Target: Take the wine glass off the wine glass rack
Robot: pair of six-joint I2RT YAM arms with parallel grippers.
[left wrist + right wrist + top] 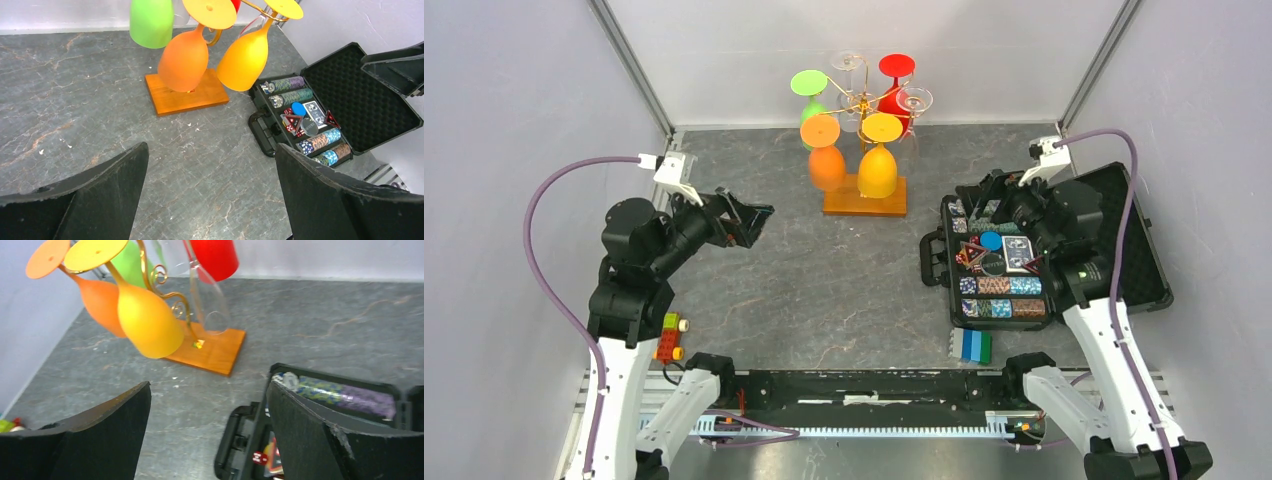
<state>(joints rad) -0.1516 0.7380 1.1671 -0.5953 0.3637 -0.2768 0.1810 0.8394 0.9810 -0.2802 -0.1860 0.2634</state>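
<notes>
The wine glass rack (864,101) is a thin gold stand on an orange-brown base (865,204) at the back centre. Upside down on it hang an orange glass (826,160), a yellow glass (877,168), a green glass (809,92), a red glass (896,88) and two clear ones. My left gripper (750,222) is open and empty, left of and in front of the rack. My right gripper (990,196) is open and empty over the case, right of the rack. The left wrist view shows the orange glass (184,60) and yellow glass (245,57) ahead of the open gripper (211,146). The right wrist view shows the yellow glass (147,320) and base (215,351) beyond its open gripper (209,385).
An open black case (1146,262) with poker chips, cards and dice lies at the right, under the right arm. Red, yellow and green toy blocks (669,337) lie near the left arm's base. A blue and green block (972,345) lies in front of the case. Walls enclose the back and sides.
</notes>
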